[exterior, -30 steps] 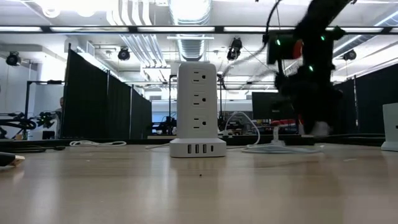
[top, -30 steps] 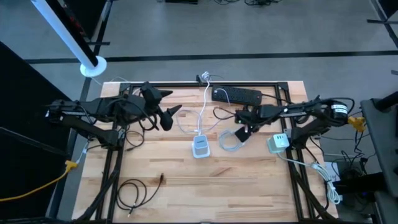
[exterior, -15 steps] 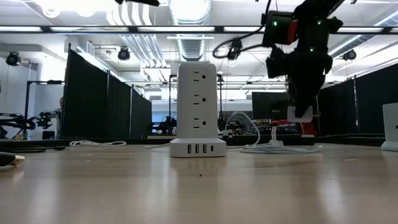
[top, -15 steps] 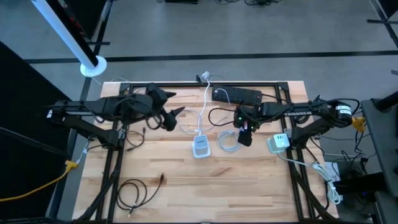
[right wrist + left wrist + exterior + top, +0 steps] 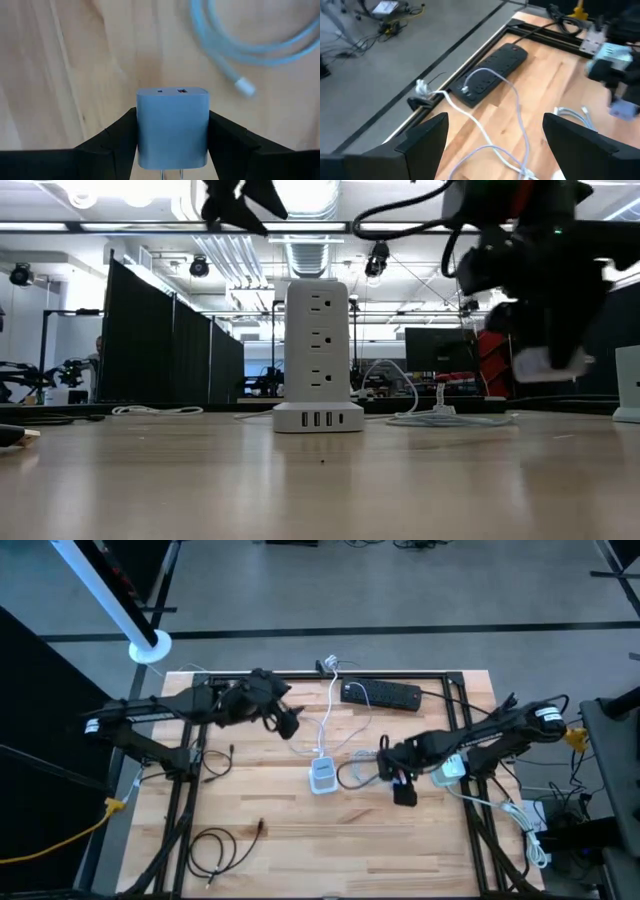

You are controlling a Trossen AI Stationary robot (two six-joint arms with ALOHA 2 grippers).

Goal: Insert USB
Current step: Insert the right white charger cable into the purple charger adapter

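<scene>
My right gripper [image 5: 401, 787] is shut on a pale blue USB charger block [image 5: 172, 127], above the wood table [image 5: 270, 840] to the right of the white power tower [image 5: 322, 775]. The tower stands upright on its base, with USB ports along the bottom [image 5: 318, 419]. A coiled white USB cable [image 5: 360, 770] lies flat between the tower and my right gripper; its plug end [image 5: 245, 87] shows above and to the right of the block in the right wrist view. My left gripper [image 5: 285, 720] [image 5: 240, 200] is open and empty, up in the air behind and left of the tower. My right gripper pinches the charger block by its two opposite side faces [image 5: 141, 131] between its two fingers [image 5: 112, 140], coming from above and pointing down. The block's port face [image 5: 172, 91] shows at the top of the block in the right wrist view, its prongs [image 5: 170, 175] at the bottom. The block hangs clear of the table [image 5: 548, 362].
A black power strip [image 5: 380, 693] lies at the far edge, with a white cord [image 5: 485, 110] running from there to the tower. A second white charger [image 5: 447, 768] sits at the right edge. A black cable [image 5: 215, 850] lies coiled at the near left.
My right gripper has carried the charger block from over the cable coil toward the table's near edge and a little right, staying shut on it. My left gripper has moved a little toward the table's right and down and now shows above the tower in the low view.
</scene>
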